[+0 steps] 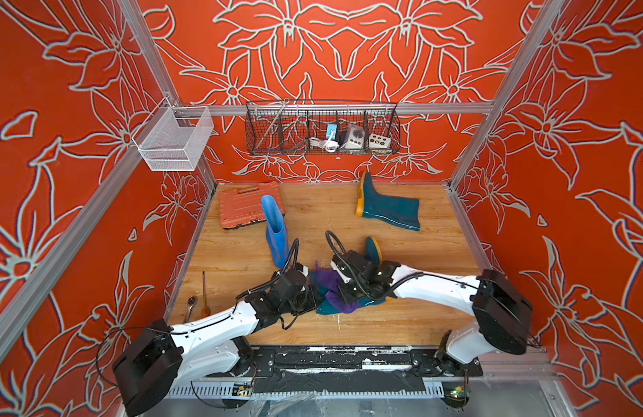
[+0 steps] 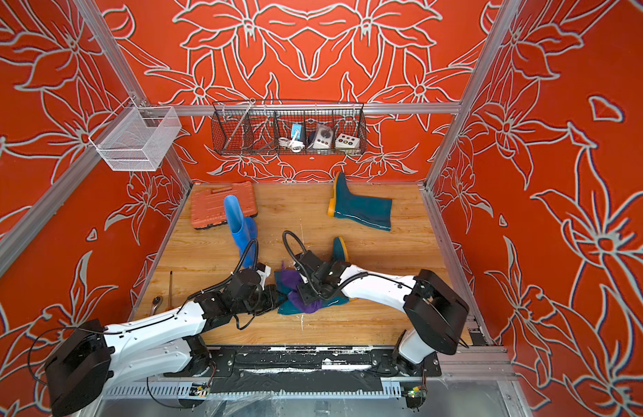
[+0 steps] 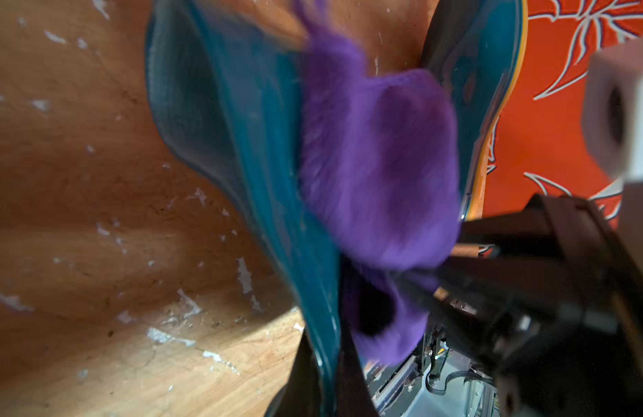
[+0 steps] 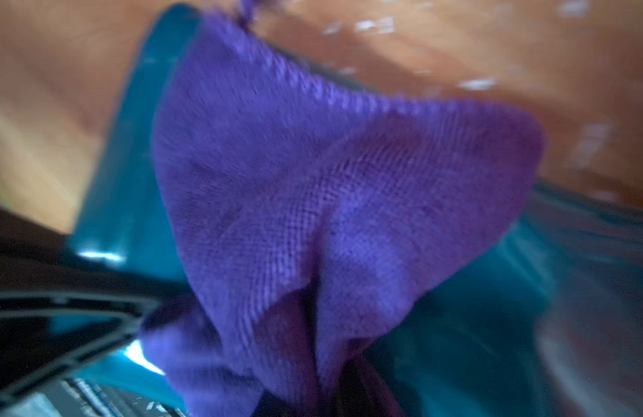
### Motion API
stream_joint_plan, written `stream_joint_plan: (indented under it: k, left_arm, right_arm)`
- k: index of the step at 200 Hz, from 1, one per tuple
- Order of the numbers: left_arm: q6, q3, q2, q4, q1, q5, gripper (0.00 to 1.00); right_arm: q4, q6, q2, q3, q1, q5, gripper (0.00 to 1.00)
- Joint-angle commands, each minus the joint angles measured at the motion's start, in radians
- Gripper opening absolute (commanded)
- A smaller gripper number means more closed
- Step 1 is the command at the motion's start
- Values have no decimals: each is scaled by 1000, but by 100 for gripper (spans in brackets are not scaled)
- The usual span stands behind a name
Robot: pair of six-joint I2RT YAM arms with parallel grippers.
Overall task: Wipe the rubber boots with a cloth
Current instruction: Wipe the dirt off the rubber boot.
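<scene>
Cloth (image 1: pixel 330 285), purple and bunched, drapes over the shaft of the near teal boot (image 1: pixel 327 308), which lies on its side at the front middle of the wooden table (image 1: pixel 403 321), its yellow-edged sole facing right and its toe pointing toward the back wall. The right gripper (image 4: pixel 323 400) is closed on a gathered fold of the cloth and presses it against the glossy shaft. The left gripper (image 3: pixel 325 375) is clamped tight on the rim of the same boot's open top, with the rubber edge between its fingers. Both wrist views are blurred.

The blue boot (image 1: pixel 276 234) is just beyond the left wrist, close to that arm's looping cable, and overlaps the orange tool case (image 1: pixel 242 209) behind it in both top views. The far teal boot (image 1: pixel 390 209) lies on its side near the back wall, well apart from the arms. A ratchet (image 1: pixel 191 305) and a screwdriver (image 1: pixel 204 292) lie at the table's left edge, beside the left arm. A black wire basket (image 1: pixel 269 137) and a white mesh basket (image 1: pixel 172 140) hang on the rails above.
</scene>
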Motion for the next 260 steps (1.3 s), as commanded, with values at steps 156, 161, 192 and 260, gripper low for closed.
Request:
stream_joint_plan:
  k: [156, 161, 192, 260]
  left_arm:
    - [1, 53, 56, 49, -1, 49, 0]
    - [8, 56, 49, 38, -1, 48, 0]
    - [12, 65, -10, -45, -1, 4, 0]
    - [-39, 124, 62, -37, 1, 21, 0]
  right_arm:
    - [-106, 14, -42, 7, 8, 148, 0]
    - [-127, -2, -48, -1, -13, 167, 0]
    - [-153, -44, -193, -137, -281, 85, 0]
    - [-74, 42, -257, -80, -90, 102, 0]
